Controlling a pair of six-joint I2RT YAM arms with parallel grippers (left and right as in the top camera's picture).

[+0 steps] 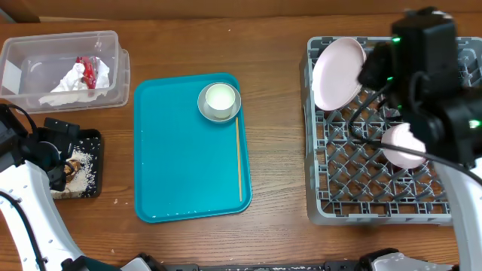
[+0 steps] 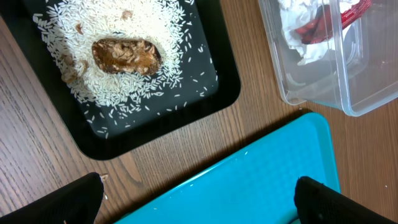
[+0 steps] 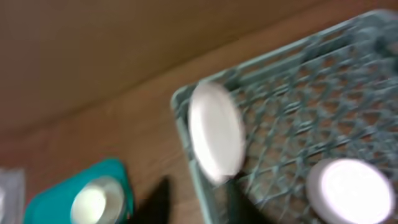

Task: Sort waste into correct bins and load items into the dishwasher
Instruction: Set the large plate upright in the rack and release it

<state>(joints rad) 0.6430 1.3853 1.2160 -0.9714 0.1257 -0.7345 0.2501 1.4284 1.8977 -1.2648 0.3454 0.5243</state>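
Left gripper [image 2: 199, 202]: jaws wide apart, empty, over black tray edge.
Right gripper [image 3: 196, 202]: blurred, grip unclear, by dish rack [image 1: 361, 203].
Black tray [image 2: 227, 93]: rice [image 2: 155, 37], brown lump [image 2: 126, 56].
Clear tub [image 2: 311, 87]: napkin [image 2: 298, 25], red wrapper [image 2: 323, 22].
Dish rack: leaning plate [image 1: 339, 71], small bowl [image 1: 403, 147].
Teal tray: grey-rimmed bowl [image 1: 219, 100], thin stick [image 1: 239, 158].

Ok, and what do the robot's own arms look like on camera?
The left arm has a smooth white link, black joints and a black cable looping alongside. The right arm has boxy black housings with small green lights, black cables and a white link. Jaws look dark in the wrist views.
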